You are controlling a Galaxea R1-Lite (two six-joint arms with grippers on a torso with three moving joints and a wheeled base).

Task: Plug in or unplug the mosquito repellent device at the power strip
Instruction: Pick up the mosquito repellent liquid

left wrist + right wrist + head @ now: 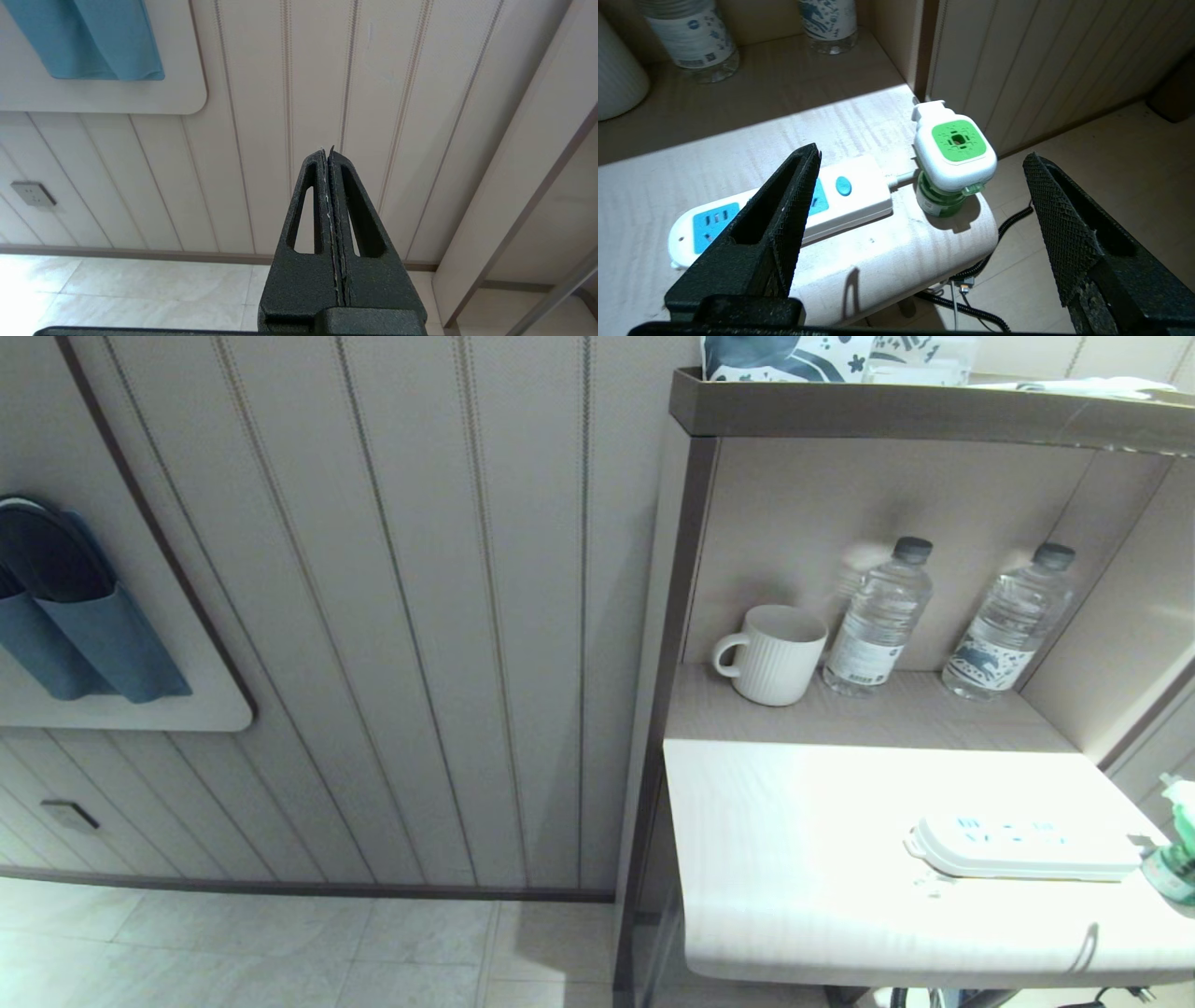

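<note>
between the spread fingers of the right end effector (920, 186), and a little beyond their tips, the mosquito repellent device (954, 161) stands upright on its green bottle at the corner of the pale worktop (859, 261), its white head with the green square vent facing up and its plug pointing away from the end effector. the right end effector is released, both fingers wide apart and touching nothing; the device sits nearer the right-hand finger side but clear of it. under and just past the other finger (784, 210) lies the power strip (850, 196), flat on the worktop, its blue button end just beside the device's bottle and its white cord leaving from that end. the device is not in any socket. in the head view the strip and the device sit at the worktop's far right, the device at the picture's edge. farther off, on the shelf behind, stand a white mug (773, 653) and two clear water bottles (878, 618). the left end effector (331, 154) is clenched with nothing in it, facing the panelled wall (289, 93) well away from the worktop.
</note>
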